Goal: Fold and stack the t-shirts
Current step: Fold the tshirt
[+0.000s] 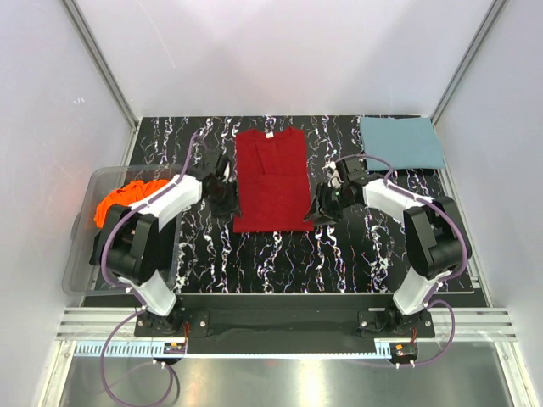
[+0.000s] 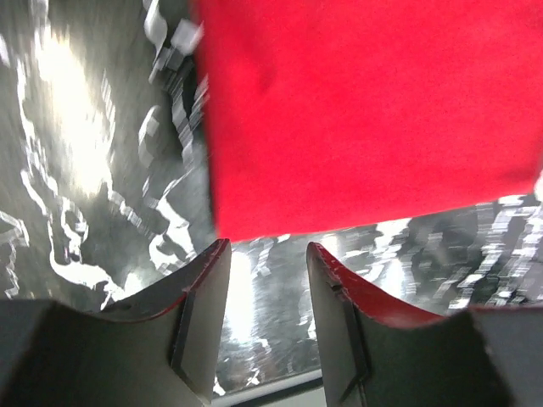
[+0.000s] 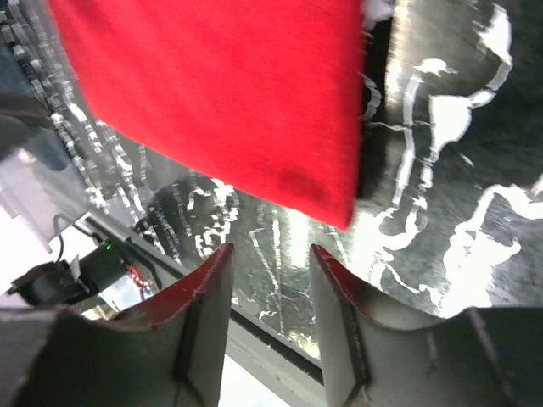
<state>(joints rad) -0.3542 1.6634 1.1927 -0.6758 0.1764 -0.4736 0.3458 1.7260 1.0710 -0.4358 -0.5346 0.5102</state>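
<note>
White, black-jointed arms (image 1: 174, 197) trail purple cables (image 1: 104, 254); grey end effector fingers (image 2: 204, 288) carry red edges.

- Black, white-veined table (image 1: 280, 254).
- Deep red t-shirt (image 1: 270, 182) flat in the middle, towards the far edge.
- Folded teal-blue t-shirt (image 1: 401, 142) in the far right corner.

red t-shirt (image 1: 270, 180): centre | teal t-shirt (image 1: 401, 142): far right, folded | orange t-shirt (image 1: 119, 200): left bin (image 1: 81, 264)
</note>
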